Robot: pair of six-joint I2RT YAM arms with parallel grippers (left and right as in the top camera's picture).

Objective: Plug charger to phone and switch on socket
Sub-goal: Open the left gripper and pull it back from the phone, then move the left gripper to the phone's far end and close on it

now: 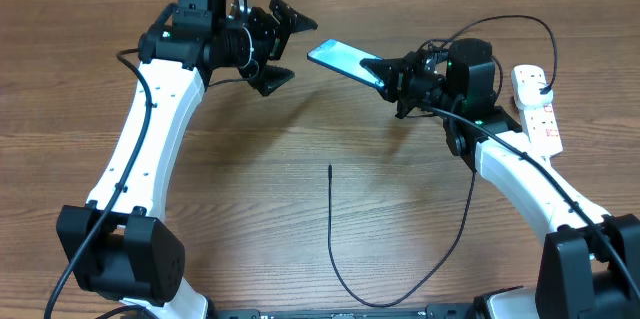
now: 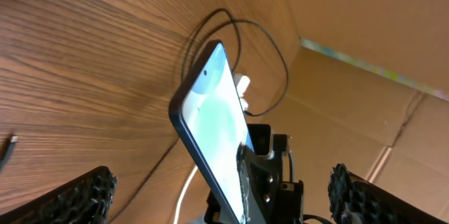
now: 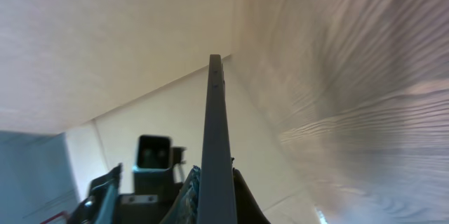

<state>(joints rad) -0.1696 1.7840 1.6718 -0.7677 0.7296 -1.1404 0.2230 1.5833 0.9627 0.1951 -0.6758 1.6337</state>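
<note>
Overhead: right end effector (image 1: 385, 74) clamps slim phone (image 1: 338, 57) by one end, teal screen lit, tilted above worktop (image 1: 300, 209); left end effector (image 1: 290, 51) wide open, facing its free end.

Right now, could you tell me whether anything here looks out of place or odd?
The phone is off the table: the right hand holds it by one end, tilted in the air, facing the open left hand. The charger lies loose on the wood, its tip plugged into nothing. Nothing looks damaged.
</note>
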